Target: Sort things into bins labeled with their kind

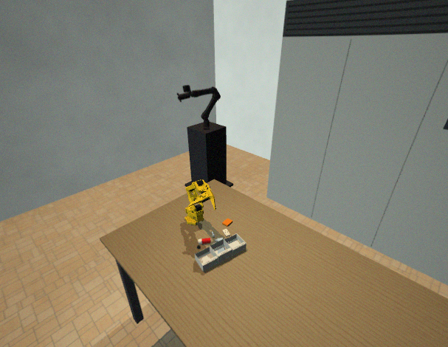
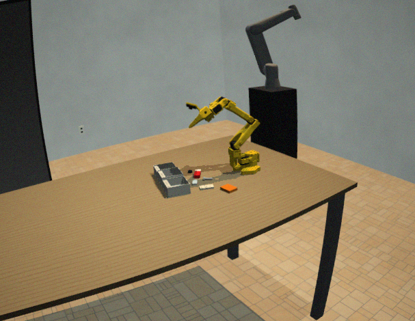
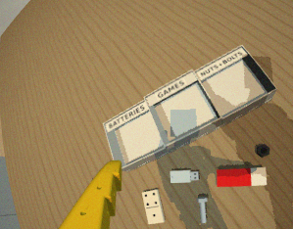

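My gripper is open and empty, high above the table; one jaw shows in the wrist view. Three joined grey bins stand upright: BATTERIES, GAMES and NUTS+BOLTS. A blue-grey patch shows on the GAMES floor; I cannot tell whether it is shadow. Beside the bins lie a domino, a USB stick, a silver bolt, a black nut and a red and white piece.
A flat orange piece lies on the table, beyond the domino from the bins and outside the wrist view. The small things lie between the bins and the arm's base. Another, dark arm stands on a black pedestal beyond the table.
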Controlling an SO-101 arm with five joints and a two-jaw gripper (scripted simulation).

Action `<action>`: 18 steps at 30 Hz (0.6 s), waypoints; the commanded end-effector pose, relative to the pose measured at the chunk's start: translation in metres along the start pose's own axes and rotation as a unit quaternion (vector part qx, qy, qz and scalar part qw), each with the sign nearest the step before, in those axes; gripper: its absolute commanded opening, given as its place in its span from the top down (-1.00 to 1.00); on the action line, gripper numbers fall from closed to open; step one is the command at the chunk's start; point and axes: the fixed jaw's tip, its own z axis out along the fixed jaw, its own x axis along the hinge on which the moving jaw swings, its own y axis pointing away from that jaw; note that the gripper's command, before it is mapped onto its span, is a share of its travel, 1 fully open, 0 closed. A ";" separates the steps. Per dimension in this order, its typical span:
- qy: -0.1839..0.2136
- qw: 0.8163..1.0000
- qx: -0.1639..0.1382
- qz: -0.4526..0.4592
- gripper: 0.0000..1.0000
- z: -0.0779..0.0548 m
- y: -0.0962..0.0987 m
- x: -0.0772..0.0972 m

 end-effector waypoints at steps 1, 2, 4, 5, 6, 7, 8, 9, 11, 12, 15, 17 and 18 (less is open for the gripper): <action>0.007 1.000 0.003 -0.017 -1.00 0.003 -0.001 0.002; 0.010 1.000 0.005 -0.022 -1.00 0.004 -0.002 0.003; 0.017 0.999 0.008 -0.031 -1.00 0.007 -0.003 0.006; 0.020 0.999 0.010 -0.036 -1.00 0.008 -0.004 0.007; 0.024 0.999 0.012 -0.040 -1.00 0.010 -0.005 0.008; 0.027 0.999 0.014 -0.045 -1.00 0.011 -0.005 0.009; 0.031 0.998 0.016 -0.049 -1.00 0.012 -0.006 0.010; 0.034 0.998 0.018 -0.054 -1.00 0.014 -0.007 0.011; 0.041 0.997 0.022 -0.063 -1.00 0.016 -0.008 0.014; 0.041 0.997 0.022 -0.063 -1.00 0.016 -0.008 0.014; 0.054 0.996 0.028 -0.064 -1.00 0.018 -0.011 0.018; 0.060 0.995 0.031 -0.074 -1.00 0.020 -0.012 0.021; 0.064 0.994 0.032 -0.078 -1.00 0.021 -0.013 0.022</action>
